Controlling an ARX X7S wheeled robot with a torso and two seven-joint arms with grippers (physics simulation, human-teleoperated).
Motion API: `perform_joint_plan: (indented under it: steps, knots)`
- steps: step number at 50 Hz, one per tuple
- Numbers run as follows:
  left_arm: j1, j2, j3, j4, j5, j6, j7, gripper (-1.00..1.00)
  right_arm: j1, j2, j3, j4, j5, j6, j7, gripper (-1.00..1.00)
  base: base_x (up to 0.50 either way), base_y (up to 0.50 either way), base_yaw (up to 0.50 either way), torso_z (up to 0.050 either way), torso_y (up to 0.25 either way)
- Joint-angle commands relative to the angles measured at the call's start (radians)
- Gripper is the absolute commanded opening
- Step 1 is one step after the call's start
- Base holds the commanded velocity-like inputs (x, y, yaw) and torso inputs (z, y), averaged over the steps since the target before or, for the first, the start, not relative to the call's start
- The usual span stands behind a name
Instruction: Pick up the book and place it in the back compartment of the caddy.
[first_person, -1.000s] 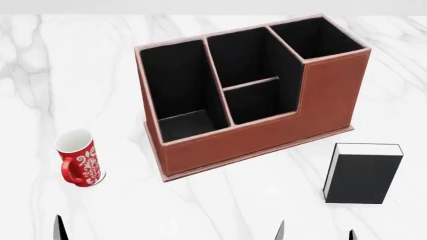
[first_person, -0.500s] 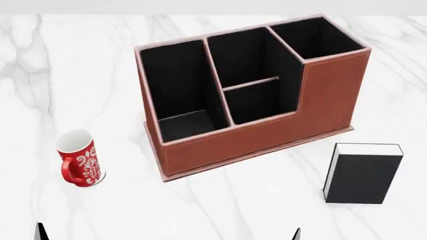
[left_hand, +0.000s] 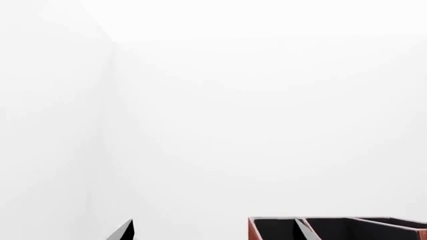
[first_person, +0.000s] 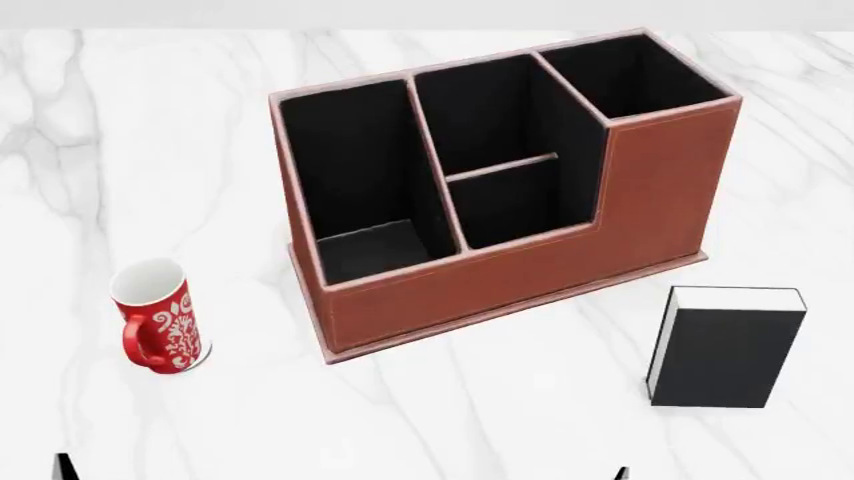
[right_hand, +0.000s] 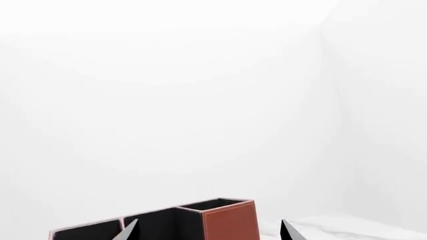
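The black book (first_person: 727, 352) with white page edges stands upright on the marble table, right of and in front of the red-brown caddy (first_person: 534, 275). The back compartment (first_person: 487, 115) is the rear half of the caddy's middle column, black-lined and empty. In the head view only one dark fingertip (first_person: 60, 467) of my left gripper and one fingertip (first_person: 621, 473) of my right show at the bottom edge, well short of the book. My left gripper (left_hand: 213, 234) is open and empty, with the caddy (left_hand: 333, 229) beyond it. My right gripper (right_hand: 209, 232) is open and empty, facing the caddy (right_hand: 227, 220).
A red-and-white patterned mug (first_person: 158, 318) stands front left of the caddy. The white marble table (first_person: 160, 150) runs to a far edge behind the caddy. Both wrist views show mostly plain white wall.
In the head view the fingertips of both grippers have slid down toward the bottom edge and sideways; fewer of them show now. The book, caddy and mug have not moved.
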Motion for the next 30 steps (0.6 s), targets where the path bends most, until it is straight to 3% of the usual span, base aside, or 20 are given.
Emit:
perform_joint_plan:
  steps: [1,30]
  knots:
    - [0.002,-0.013,0.011,0.005,-0.019,-0.004,-0.007,1.0,-0.001,0.007,-0.002,0.012,0.001,-0.037,0.012,1.0,0.0,0.0,0.0,0.0,0.0]
    - [-0.006,-0.029,0.03,0.002,-0.02,-0.015,-0.029,1.0,0.016,0.022,-0.016,0.023,-0.009,-0.014,0.044,1.0,0.0,-0.16,0.0,0.0,0.0]
